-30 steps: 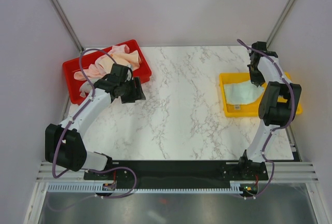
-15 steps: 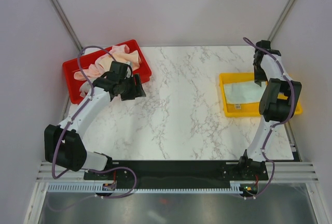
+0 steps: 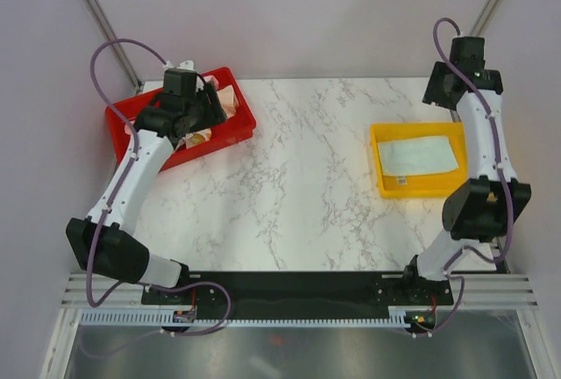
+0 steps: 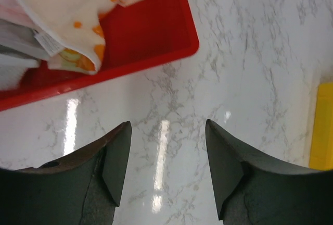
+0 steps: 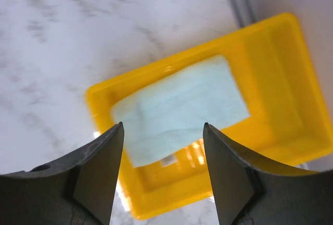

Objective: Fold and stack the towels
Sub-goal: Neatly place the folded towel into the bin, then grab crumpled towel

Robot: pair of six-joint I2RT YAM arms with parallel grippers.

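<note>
Towels sit in two trays. One pale mint towel [image 5: 179, 108] lies folded flat in the yellow tray [image 3: 421, 192] on the right of the bench [image 3: 307, 177]. It reads as the base of the stack, so that tray looks like the drop-off.

The rest are crumpled in the red tray [image 4: 151, 32] at far left. A cream towel [image 4: 67, 11] with orange print lies near the tray's front wall, with a grey-white cloth [image 4: 13, 35] beside it. Overhead, a peach-pink cloth [image 3: 226, 98] shows past the arm. None of these is folded, so this is likely the pick-up bin.

Right end effector [image 5: 162, 127]: fingers apart, nothing between them. It hangs above the yellow tray with the mint towel framed in the gap, no contact with cloth.

Left end effector [image 4: 166, 126]: fingers apart, empty, at the red tray. Its own camera frames marble just outside the tray's front wall. It is probably lining up on the cream towel, the nearest loose cloth.

Marble between the trays is presumably the folding area. The task looks early: one stacked, several to go. Risk: pinching two layers out of the heap.
</note>
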